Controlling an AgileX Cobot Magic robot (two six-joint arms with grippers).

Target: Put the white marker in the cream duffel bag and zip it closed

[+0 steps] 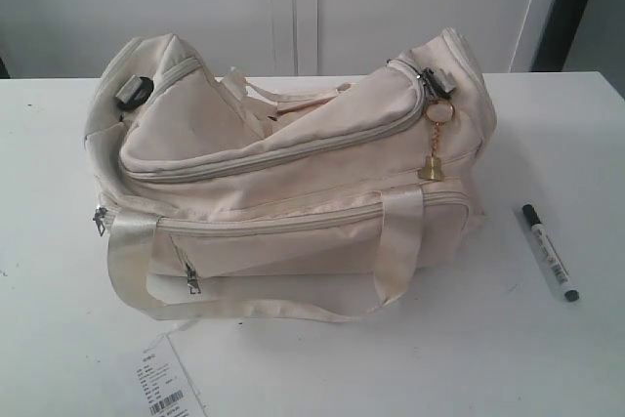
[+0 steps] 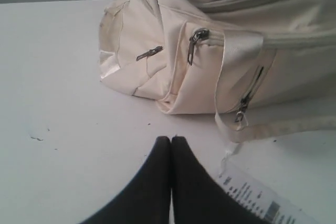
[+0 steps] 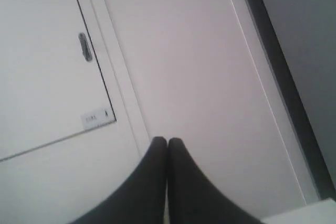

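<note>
The cream duffel bag (image 1: 293, 173) sits in the middle of the white table, its top zip parted near the handles. Its end and front pockets show in the upper right of the left wrist view (image 2: 220, 45). The white marker (image 1: 549, 252), black-capped, lies flat on the table to the right of the bag. Neither arm shows in the exterior view. My left gripper (image 2: 171, 139) is shut and empty, low over the table just short of the bag's front corner. My right gripper (image 3: 167, 140) is shut with nothing in it and faces a white cabinet wall, away from bag and marker.
A white paper barcode tag (image 1: 164, 385) on a string lies at the table's front edge, also beside my left fingers (image 2: 262, 203). A gold charm (image 1: 433, 168) hangs at the bag's right end. White cabinet doors (image 3: 47, 66) stand behind the table (image 1: 59, 192).
</note>
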